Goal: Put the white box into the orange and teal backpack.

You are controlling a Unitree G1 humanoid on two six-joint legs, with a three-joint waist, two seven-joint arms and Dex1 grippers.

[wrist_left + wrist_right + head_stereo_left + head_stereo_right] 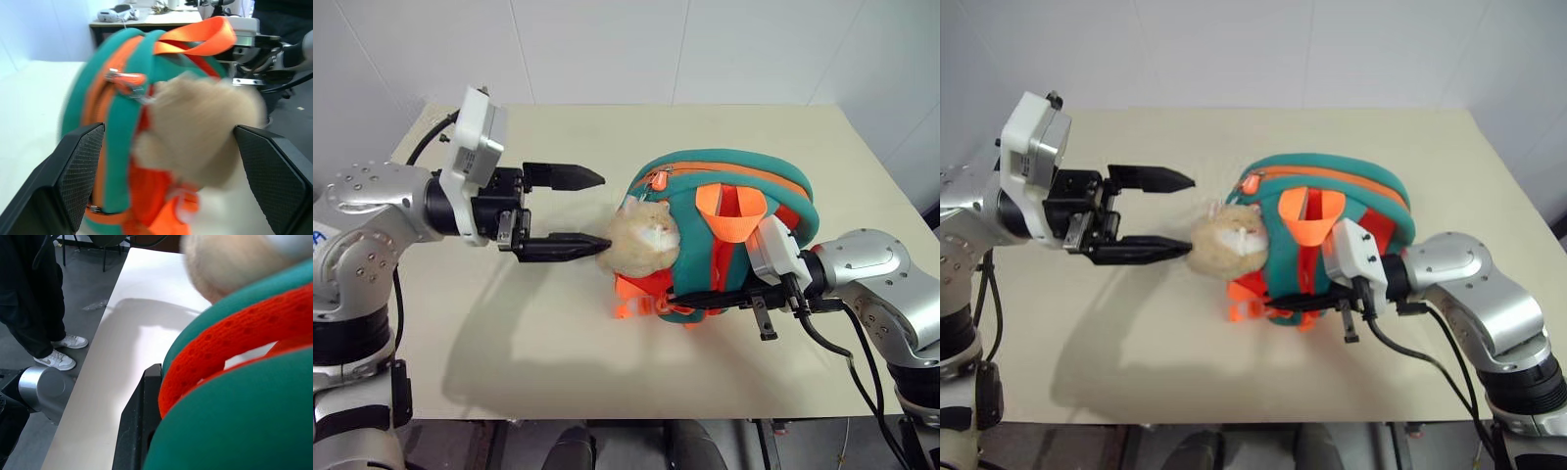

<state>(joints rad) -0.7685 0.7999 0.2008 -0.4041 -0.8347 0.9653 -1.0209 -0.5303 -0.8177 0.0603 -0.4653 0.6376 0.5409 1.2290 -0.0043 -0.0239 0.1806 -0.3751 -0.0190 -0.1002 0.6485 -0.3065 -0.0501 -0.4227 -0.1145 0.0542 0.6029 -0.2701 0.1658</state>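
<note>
Nearest on the right, the right gripper (756,299) has its fingers pinched down on the near lower edge of the orange and teal backpack (724,235), where teal trim and an orange strap bunch together; the right wrist view shows one black finger (142,426) pressed against that fabric. The backpack stands near the middle of the pale counter (509,343), with its tan plush toy (644,238) hanging on its left side and its orange zipper line running over the top.

To the left, the left gripper (570,212) hovers above the counter with its fingers spread wide and empty, pointing right; its nearer fingertip sits just beside the plush toy, and I cannot tell whether it touches.

The white box lies nowhere on the open counter and in neither gripper. My judgement is that it is probably already inside the backpack, though no picture shows the inside, so this is unconfirmed. If so, the main step is done, and what may be left is letting go of the bag; the zipper appears closed, but I cannot be sure.
</note>
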